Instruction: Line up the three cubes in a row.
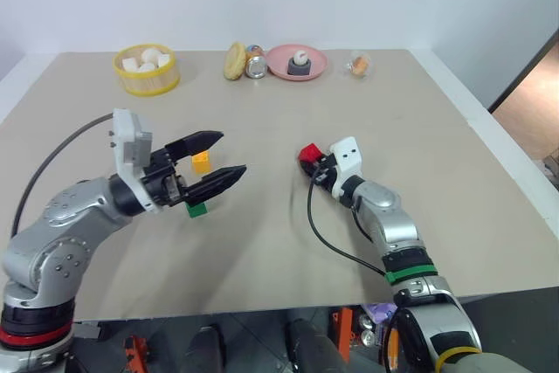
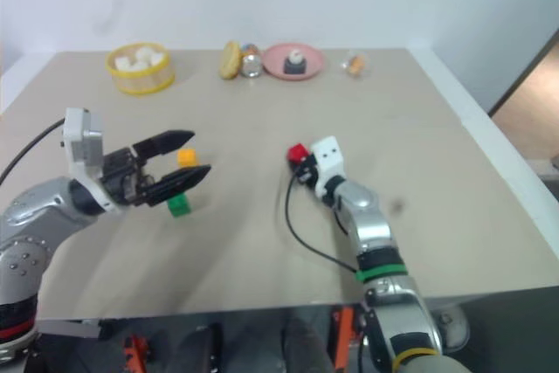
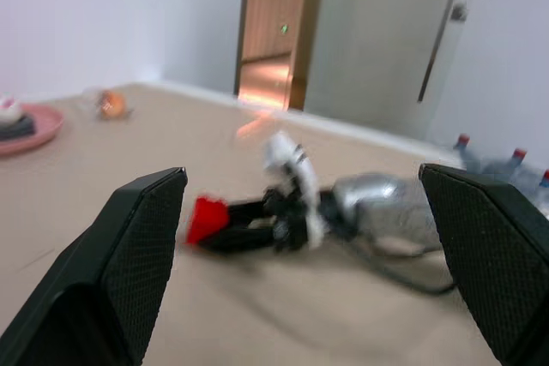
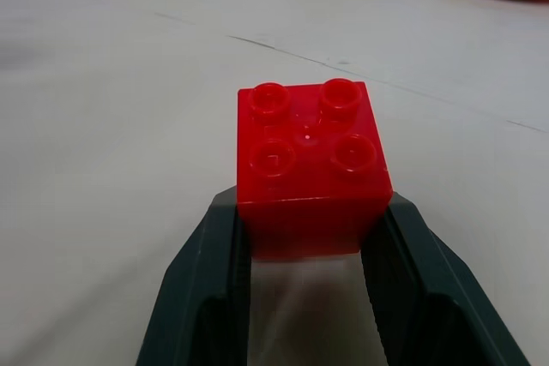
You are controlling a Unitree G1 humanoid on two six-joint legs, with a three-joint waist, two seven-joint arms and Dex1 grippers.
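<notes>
A red cube (image 4: 310,160) with studs on top sits clamped between the two black fingers of my right gripper (image 1: 311,163), near the middle of the table; the same red cube (image 3: 204,219) shows blurred in the left wrist view. The orange-yellow cube (image 1: 201,162) and the green cube (image 1: 197,209) rest on the table to the left, one behind the other. My left gripper (image 1: 217,162) hovers above those two cubes with its fingers spread wide and nothing between them.
Along the far edge stand a yellow round basket (image 1: 147,82) of white lumps, a tan object (image 1: 233,60), a small can (image 1: 255,63), a pink plate (image 1: 316,65) with a small item, and an orange bit (image 1: 358,65). The table's right edge (image 1: 489,120) is not close.
</notes>
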